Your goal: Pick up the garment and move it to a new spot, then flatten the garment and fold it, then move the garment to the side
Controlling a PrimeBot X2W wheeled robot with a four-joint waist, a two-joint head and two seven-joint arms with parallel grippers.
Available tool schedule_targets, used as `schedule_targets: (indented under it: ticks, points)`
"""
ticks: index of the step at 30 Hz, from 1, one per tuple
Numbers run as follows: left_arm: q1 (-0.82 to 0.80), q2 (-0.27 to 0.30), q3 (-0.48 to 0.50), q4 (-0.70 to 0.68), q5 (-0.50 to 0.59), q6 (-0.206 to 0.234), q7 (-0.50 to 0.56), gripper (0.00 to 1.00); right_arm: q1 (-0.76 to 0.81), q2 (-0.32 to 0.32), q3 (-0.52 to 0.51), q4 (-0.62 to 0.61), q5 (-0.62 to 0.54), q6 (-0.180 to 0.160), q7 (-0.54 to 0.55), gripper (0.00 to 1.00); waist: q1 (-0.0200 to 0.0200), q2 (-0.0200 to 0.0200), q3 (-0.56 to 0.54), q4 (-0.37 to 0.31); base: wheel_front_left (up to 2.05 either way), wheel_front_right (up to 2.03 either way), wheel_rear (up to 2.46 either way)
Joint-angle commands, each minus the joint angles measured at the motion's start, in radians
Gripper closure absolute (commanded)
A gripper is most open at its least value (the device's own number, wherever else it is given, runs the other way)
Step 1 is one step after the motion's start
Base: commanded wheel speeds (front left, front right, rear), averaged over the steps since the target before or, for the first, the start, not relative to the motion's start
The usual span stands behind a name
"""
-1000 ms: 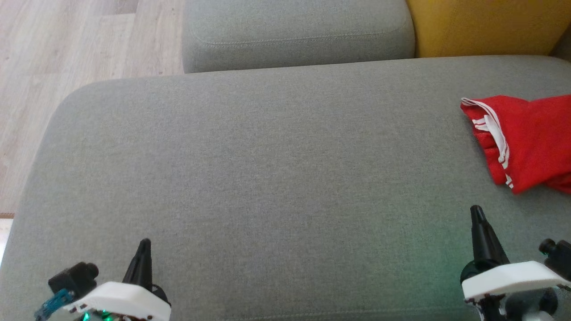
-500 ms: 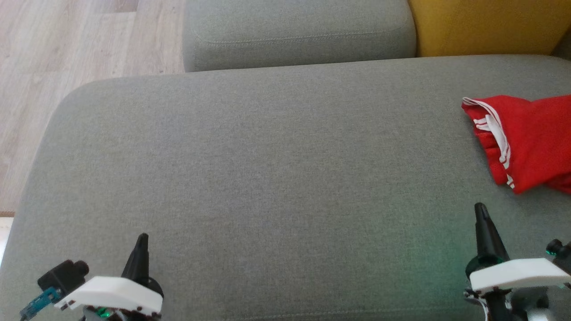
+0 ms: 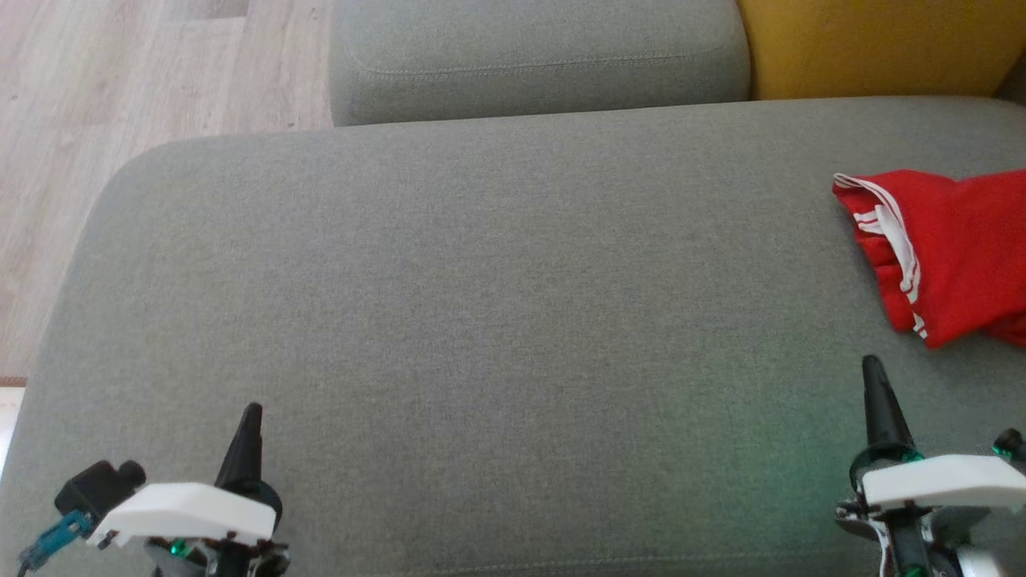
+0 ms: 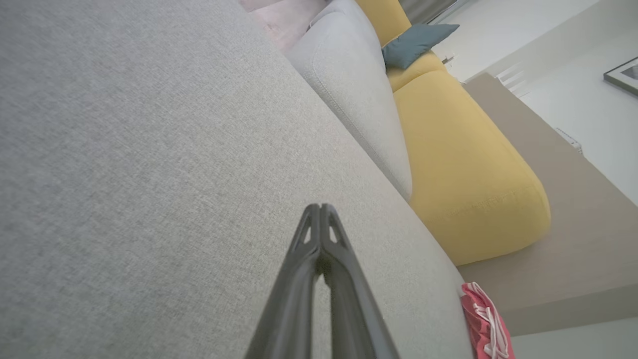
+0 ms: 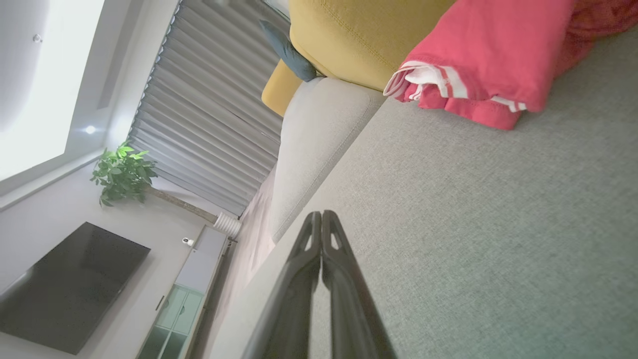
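The garment is red with white stripes and lies bunched at the right edge of the grey sofa seat, partly cut off by the frame. It also shows in the right wrist view as the garment and in the left wrist view as a garment at the seat's far end. My right gripper is shut and empty, a short way in front of the garment. Far from it, at the lower left, my left gripper is also shut and holds nothing. Both sets of fingertips meet: left gripper, right gripper.
A grey back cushion stands behind the seat, with a yellow cushion to its right. Wooden floor lies past the seat's rounded left edge. A television and a potted plant stand across the room.
Both grippers have crept forward a little over the seat, fingers still shut. The garment has not moved.
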Motion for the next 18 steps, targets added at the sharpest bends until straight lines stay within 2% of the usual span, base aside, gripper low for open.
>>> schedule_targets:
  ticks: [1, 18]
  points:
    - [-0.058, 0.005, 0.039, -0.028, -0.026, -0.010, 0.007, 1.00, -0.058, -0.021, 0.007, -0.028, 0.029, 0.002, 0.004, 1.00, 0.0000, -0.0001, 0.000, 0.000, 0.00, 0.00, 0.00]
    - [-0.090, -0.015, 0.088, -0.012, -0.210, -0.050, 0.047, 1.00, -0.089, -0.023, -0.003, 0.006, 0.225, 0.003, 0.016, 1.00, 0.0000, -0.0001, 0.004, 0.003, 0.00, 0.00, 0.00]
